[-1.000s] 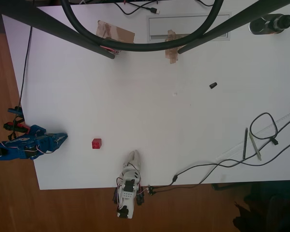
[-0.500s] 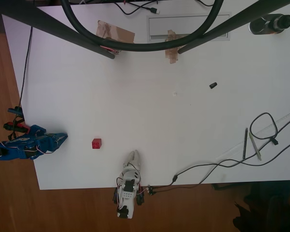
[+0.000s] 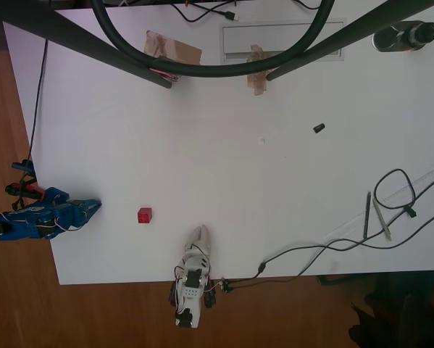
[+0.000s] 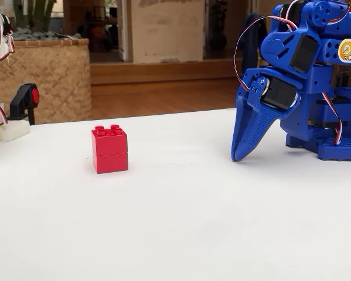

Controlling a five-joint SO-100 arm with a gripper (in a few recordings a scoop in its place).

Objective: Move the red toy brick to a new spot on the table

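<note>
While the blue arm is folded low over its base, its fingers are seen pressed together with nothing held, tips pointing down at or just above the white surface. The red toy brick stands upright on the surface, well apart from the fingers, to their left in the fixed view and to their right in the overhead view.
</note>
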